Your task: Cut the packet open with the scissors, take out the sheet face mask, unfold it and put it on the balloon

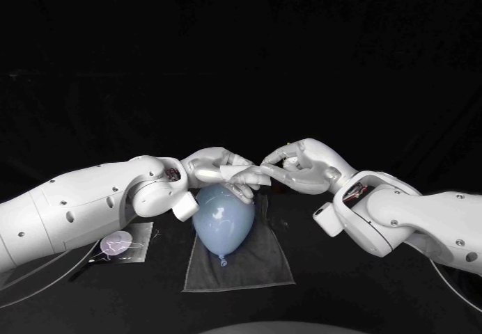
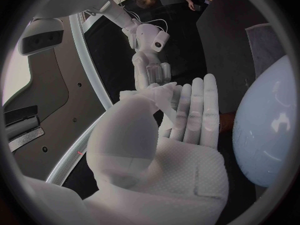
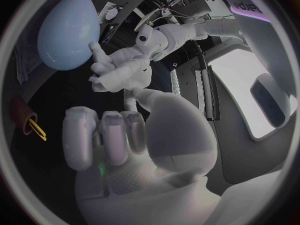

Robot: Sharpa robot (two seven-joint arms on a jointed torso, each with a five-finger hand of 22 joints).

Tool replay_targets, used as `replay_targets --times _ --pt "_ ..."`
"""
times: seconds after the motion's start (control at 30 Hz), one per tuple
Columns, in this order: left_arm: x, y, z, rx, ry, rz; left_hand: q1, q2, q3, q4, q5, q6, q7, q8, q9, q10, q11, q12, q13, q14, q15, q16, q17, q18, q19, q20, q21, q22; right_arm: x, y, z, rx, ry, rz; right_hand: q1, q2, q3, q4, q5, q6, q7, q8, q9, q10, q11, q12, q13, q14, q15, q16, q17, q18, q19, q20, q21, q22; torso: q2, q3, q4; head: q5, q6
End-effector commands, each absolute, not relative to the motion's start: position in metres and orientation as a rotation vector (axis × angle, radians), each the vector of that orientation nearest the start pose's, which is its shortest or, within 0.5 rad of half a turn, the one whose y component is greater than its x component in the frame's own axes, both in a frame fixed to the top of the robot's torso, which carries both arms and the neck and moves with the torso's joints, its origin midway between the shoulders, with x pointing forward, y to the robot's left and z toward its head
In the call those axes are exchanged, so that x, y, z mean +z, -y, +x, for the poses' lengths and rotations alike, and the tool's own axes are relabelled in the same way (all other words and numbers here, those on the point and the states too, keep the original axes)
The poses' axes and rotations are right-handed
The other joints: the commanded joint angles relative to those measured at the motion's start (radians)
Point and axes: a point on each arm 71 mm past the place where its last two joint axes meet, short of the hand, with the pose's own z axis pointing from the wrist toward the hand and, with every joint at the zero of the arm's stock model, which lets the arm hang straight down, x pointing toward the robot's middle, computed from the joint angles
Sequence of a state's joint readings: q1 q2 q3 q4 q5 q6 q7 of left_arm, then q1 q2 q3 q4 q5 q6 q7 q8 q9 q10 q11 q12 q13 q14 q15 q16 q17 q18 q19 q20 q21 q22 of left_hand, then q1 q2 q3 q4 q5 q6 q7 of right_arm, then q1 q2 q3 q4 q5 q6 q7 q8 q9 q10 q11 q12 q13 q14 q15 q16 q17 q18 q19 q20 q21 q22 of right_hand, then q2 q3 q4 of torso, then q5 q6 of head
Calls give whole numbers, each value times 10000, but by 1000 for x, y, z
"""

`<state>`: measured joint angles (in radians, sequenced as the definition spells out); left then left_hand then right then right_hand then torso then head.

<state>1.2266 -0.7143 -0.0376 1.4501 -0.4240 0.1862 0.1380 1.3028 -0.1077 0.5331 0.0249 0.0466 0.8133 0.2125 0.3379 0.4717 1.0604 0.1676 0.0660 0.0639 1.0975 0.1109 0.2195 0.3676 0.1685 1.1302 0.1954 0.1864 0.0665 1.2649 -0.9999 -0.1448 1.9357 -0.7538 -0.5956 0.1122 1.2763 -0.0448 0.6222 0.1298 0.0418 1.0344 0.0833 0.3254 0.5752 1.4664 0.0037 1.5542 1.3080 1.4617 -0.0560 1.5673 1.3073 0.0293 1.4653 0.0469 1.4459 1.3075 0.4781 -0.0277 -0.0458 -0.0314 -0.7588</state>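
Above the pale blue balloon (image 1: 223, 223), at its 12 o'clock end, the left hand (image 1: 216, 167) pinches a white sheet mask (image 2: 157, 96); the right hand (image 1: 301, 167) brings its fingers (image 1: 273, 160) to it, grip unclear.

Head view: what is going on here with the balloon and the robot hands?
The left robot hand and the right robot hand meet above the far end of the pale blue rubber balloon, which lies on a dark grey cloth mat. The left one seems to pinch a thin whitish sheet, probably the face mask; the balloon is bare. A pale packet lies near the left arm.
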Motion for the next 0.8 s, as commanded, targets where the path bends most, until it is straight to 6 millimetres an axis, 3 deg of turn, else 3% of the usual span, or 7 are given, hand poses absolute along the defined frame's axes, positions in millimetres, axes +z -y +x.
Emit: replay_targets --times 0.03,0.2,0.33,0.57,0.63,0.73,0.8 --pt "-184 -137 485 -15958 -20257 -5507 -91 -204 -181 153 22 -469 317 -192 -108 -377 146 -12 2 -275 108 -96 24 115 -172 151 -184 -24 -148 171 401 12724 -15906 4477 61 60 525 -479 68 0 -73 97 364 970 -46 4 2546 1091 -91 35 2635 37 564 -79 -25 1601 -3 -7 3 -12 22" --pt "-186 -140 489 -15289 -20148 -5723 -105 -408 -562 418 21 -1144 550 -191 -183 -1022 390 44 15 -1078 385 -263 -8 116 -596 443 -576 -27 -144 172 404 12709 -15759 4608 55 49 524 -498 68 -12 -72 114 382 975 -46 14 2551 1091 -91 35 2635 36 565 -80 -22 1604 0 -8 7 -8 50" --pt "-187 -143 492 -14829 -20064 -5840 -17 -476 -861 637 27 -1558 679 37 -178 -1362 520 174 39 -1725 557 -264 -34 130 -927 642 -863 -16 -140 173 408 12683 -15636 4604 7 30 488 -499 66 -32 -66 156 425 971 -40 5 2547 1091 -88 35 2635 36 564 -80 -23 1606 -4 -11 3 23 83" --pt "-188 -146 497 -14140 -19823 -5984 194 -529 -1284 923 24 -1997 774 495 -167 -1851 667 384 48 -2888 810 -231 -118 86 -1612 894 -1241 -27 -133 176 416 12551 -15423 4533 -16 17 459 -510 67 -52 -71 190 459 978 -41 20 2554 1091 -87 35 2635 32 569 -80 -10 1618 -20 -19 1 71 262" --pt "-189 -148 499 -13971 -19684 -6082 320 -515 -1412 995 30 -2121 798 663 -171 -2114 732 434 47 -3408 918 -242 -154 -4 -2045 933 -1256 -36 -132 178 419 12469 -15334 4525 -19 19 454 -510 66 -54 -71 195 465 982 -42 29 2559 1091 -87 35 2635 29 572 -80 -1 1626 -20 -24 0 83 271" --pt "-188 -151 502 -13775 -19442 -6219 650 -490 -1752 1132 25 -2500 823 936 -221 -2953 870 458 42 -4623 1169 -283 -215 -400 -3175 953 -1266 -48 -130 179 423 12406 -15233 4502 -25 21 447 -509 67 -57 -71 203 473 983 -42 32 2560 1091 -87 35 2635 29 573 -80 2 1628 -5 -10 13 92 295" --pt "-188 -153 504 -13686 -19324 -6285 796 -468 -1904 1191 41 -2777 842 984 -256 -3189 891 535 64 -4948 1224 -212 -196 -521 -3821 950 -1278 -67 -129 179 424 12391 -15197 4488 -24 18 443 -514 66 -61 -72 207 478 985 -42 35 2562 1091 -87 35 2635 28 573 -81 2 1629 -3 -7 4 113 300"
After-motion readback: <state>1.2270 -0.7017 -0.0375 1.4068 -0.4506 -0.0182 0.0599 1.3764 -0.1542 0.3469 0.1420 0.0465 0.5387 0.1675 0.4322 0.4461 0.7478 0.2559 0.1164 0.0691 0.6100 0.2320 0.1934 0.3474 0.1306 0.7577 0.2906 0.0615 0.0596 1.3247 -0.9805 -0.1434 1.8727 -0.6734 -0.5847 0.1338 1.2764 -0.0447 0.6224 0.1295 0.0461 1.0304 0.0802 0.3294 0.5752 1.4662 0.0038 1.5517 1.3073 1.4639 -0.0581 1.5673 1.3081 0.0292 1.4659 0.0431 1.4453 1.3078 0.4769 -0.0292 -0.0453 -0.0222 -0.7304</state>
